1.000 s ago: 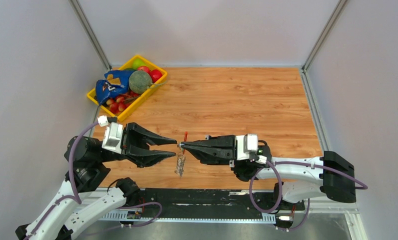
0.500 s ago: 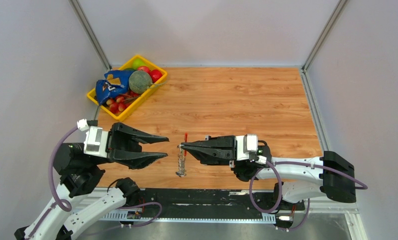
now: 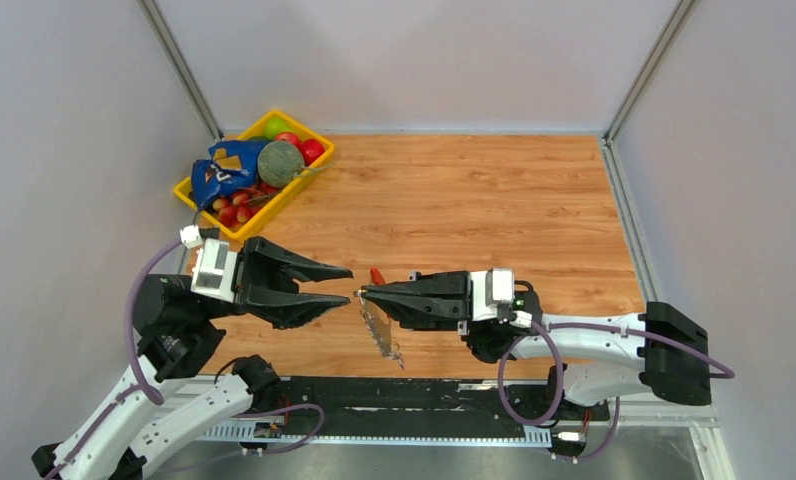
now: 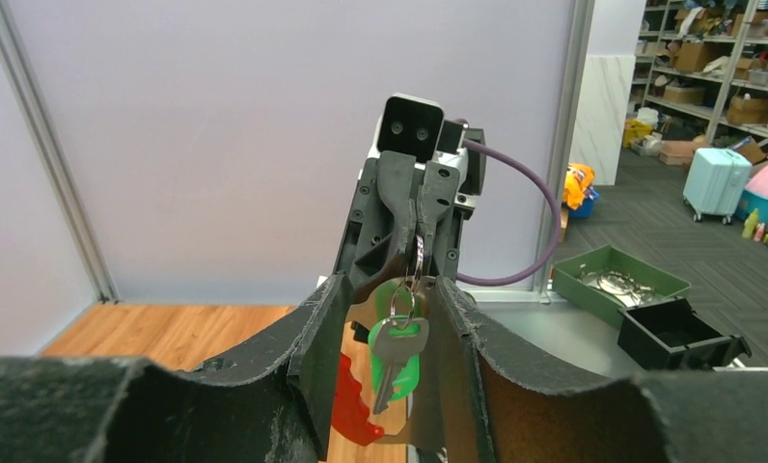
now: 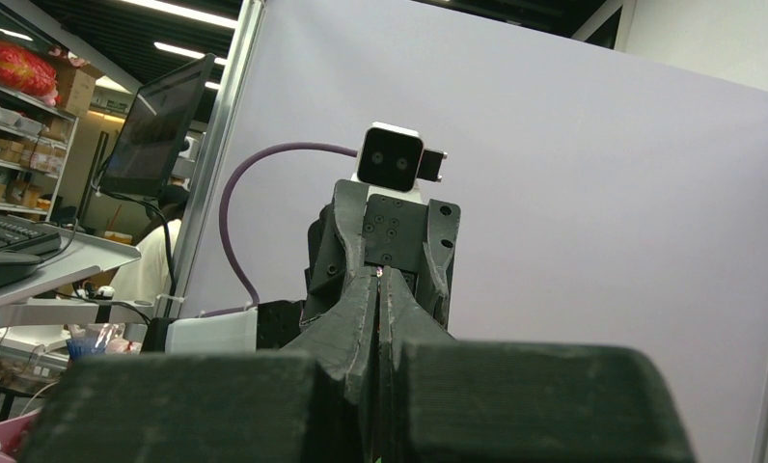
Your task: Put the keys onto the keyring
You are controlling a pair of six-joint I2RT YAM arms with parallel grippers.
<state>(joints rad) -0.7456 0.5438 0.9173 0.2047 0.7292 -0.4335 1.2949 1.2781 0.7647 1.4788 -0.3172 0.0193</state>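
Left jaws, apart, had advanced again toward the keyring [image 3: 379, 328], which swung askew while hanging clamped in the right jaws above the desk [image 3: 474, 200]; green key [image 4: 397, 347] apparently already threaded.

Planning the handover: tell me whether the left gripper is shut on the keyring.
No, the left gripper is open, jaws apart; the right gripper pinches the keyring.

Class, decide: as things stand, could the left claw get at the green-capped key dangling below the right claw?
Probably yes. The left claw is open and faces the right claw, which is shut on the keyring; in the left wrist view the green-capped key hangs between the left fingers.
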